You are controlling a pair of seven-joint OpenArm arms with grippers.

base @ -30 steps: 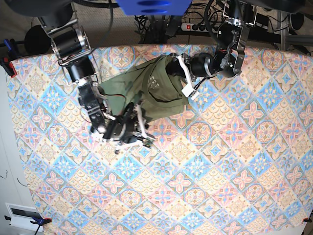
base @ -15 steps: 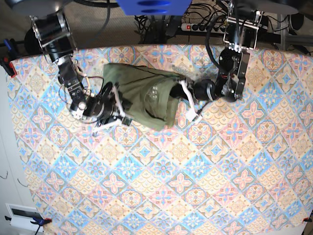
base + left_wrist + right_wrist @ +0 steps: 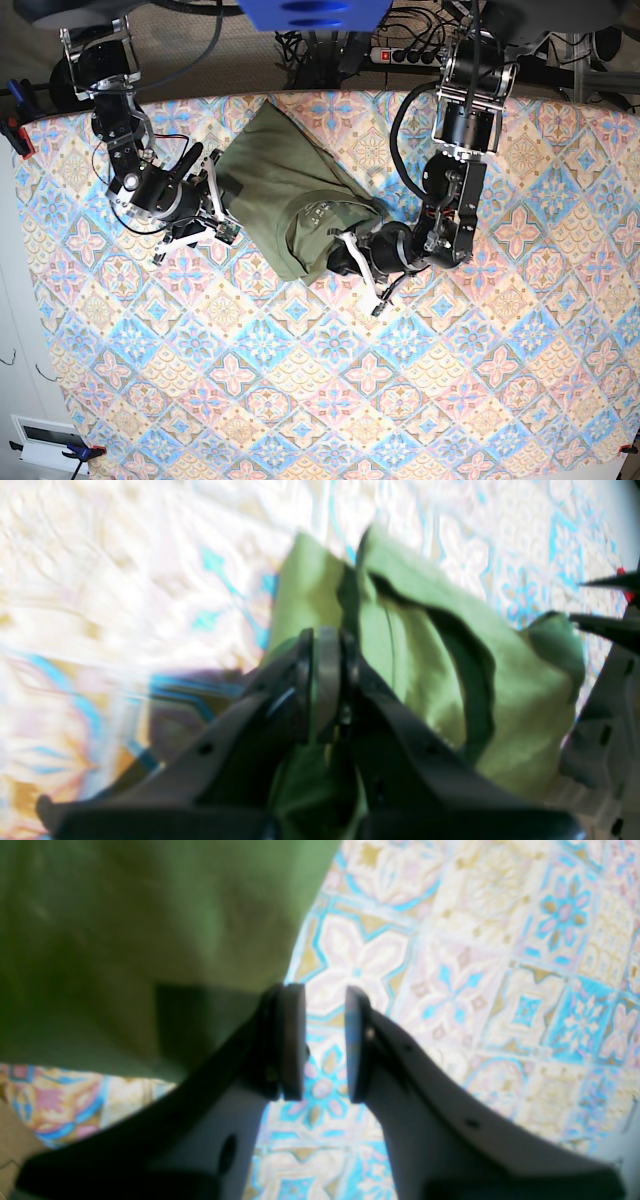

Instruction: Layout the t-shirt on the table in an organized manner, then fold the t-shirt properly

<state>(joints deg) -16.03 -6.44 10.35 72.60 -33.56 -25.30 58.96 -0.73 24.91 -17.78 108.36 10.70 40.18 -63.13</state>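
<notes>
The olive-green t-shirt [image 3: 285, 190] lies bunched and partly doubled over at the back middle of the table [image 3: 400, 400]. My left gripper [image 3: 343, 256] is at the shirt's near right corner, shut on a fold of the fabric. In the left wrist view the left gripper [image 3: 325, 675] pinches green cloth [image 3: 430, 665]. My right gripper [image 3: 217, 200] sits at the shirt's left edge. Its jaws [image 3: 324, 1010] stand apart with only tablecloth showing between them, and the t-shirt [image 3: 140, 940] lies just to their left.
Cables and a power strip [image 3: 400, 55] lie beyond the table's far edge. A red clamp [image 3: 15, 130] grips the left edge. A white device [image 3: 45, 440] sits off the front left corner. Patterned cloth spreads across the front half.
The left gripper has pulled its fold of shirt toward the table's front. The right gripper has drawn back to the left and rear, off the shirt's near edge.
</notes>
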